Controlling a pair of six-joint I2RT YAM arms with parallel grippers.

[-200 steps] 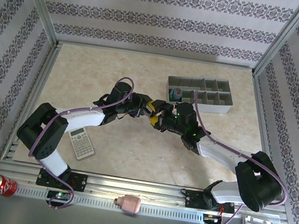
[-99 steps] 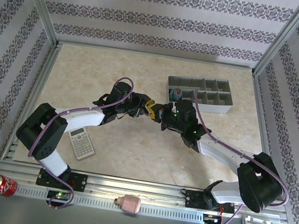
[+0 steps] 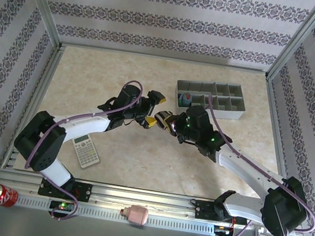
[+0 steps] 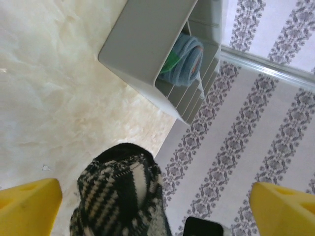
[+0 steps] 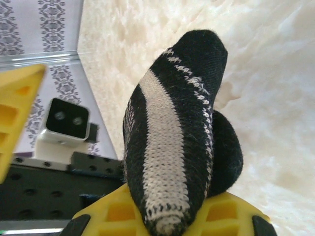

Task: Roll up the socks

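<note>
Right gripper: clenched on the black-and-white sock, with both yellow fingers pinching its lower end.
Left gripper: spread wide and grasping nothing; the sock sits between its fingers and touches neither.
Black-and-white sock, position: bundled and held above the counter near its centre, just in front of the tray.
Reason for hold: keeps the bundle up between the left gripper's open fingers, so that the two hands can work the roll.
Blue-grey sock: rolled, lying in the tray's near-left compartment.
Surroundings: calculator beside the left arm, well apart from the sock; soda can and pink object on the near rail.
Obstructions: the left gripper's fingers flank the bundle, and the tray's near wall stands between the bundle and the compartments.
</note>
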